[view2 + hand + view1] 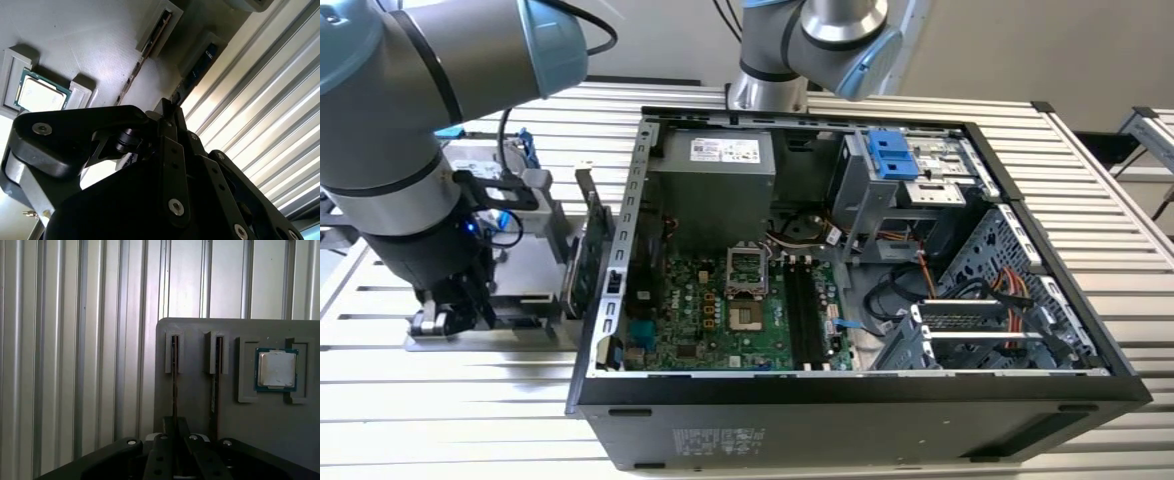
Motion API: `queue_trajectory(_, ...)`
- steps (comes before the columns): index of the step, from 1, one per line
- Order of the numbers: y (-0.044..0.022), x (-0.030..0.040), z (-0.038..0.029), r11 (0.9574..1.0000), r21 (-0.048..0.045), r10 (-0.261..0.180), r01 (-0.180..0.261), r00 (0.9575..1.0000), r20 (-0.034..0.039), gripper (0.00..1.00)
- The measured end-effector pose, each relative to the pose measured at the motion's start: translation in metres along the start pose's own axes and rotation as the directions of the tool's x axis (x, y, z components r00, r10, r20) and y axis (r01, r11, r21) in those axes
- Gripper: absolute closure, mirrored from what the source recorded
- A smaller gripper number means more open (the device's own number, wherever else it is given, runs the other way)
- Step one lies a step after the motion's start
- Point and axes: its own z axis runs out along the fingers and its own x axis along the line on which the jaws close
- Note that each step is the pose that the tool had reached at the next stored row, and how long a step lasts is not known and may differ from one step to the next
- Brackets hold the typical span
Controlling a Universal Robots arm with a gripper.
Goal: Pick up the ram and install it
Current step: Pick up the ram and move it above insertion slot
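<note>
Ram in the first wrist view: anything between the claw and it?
Nothing visible. The claw sits in line with the ram, which stands on edge in its grey holder slot. A second stick is in the neighbouring slot, the CPU beyond it.

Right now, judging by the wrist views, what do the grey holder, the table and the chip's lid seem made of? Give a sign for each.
Grey holder: probably matte plastic, perhaps printed; fine even grain shows in the second wrist view. Table: likely bare aluminium; ribbed slats with a bright sheen. Chip's lid: apparently metal; dull silvery face, softly reflective.
</note>
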Motion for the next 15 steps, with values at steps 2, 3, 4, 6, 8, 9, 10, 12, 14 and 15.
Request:
queue_trajectory(2,0.0000,0.0000,-0.0001,1.0000,0.0000,0.000,0.000,1.0000,-0.0001,1.00)
queue_trajectory(3,0.0000,0.0000,-0.0001,1.0000,0.0000,0.000,0.000,1.0000,0.0000,1.00)
queue_trajectory(4,0.0000,0.0000,-0.0001,1.0000,0.0001,0.000,0.000,1.0000,0.0000,1.00)
queue_trajectory(6,0.0000,0.0000,-0.0002,1.0000,0.0000,0.000,0.000,1.0000,0.0000,1.00)
queue_trajectory(8,0.0000,0.0000,-0.0004,1.0000,0.0000,0.000,0.000,1.0000,0.0000,1.00)
queue_trajectory(9,0.0000,0.0000,-0.0008,1.0000,-0.0002,0.000,0.000,1.0000,-0.0001,1.00)
queue_trajectory(10,0.0001,0.0000,-0.0014,1.0000,-0.0003,0.000,0.000,1.0000,-0.0003,1.00)
queue_trajectory(12,0.0001,0.0001,-0.0029,1.0000,-0.0001,0.001,-0.001,1.0000,-0.0001,1.00)
queue_trajectory(14,0.0002,0.0001,-0.0044,1.0000,-0.0001,0.001,-0.001,1.0000,0.0000,1.00)
queue_trajectory(15,0.0002,0.0001,-0.0051,1.0000,-0.0001,0.001,-0.001,1.0000,0.0000,1.00)
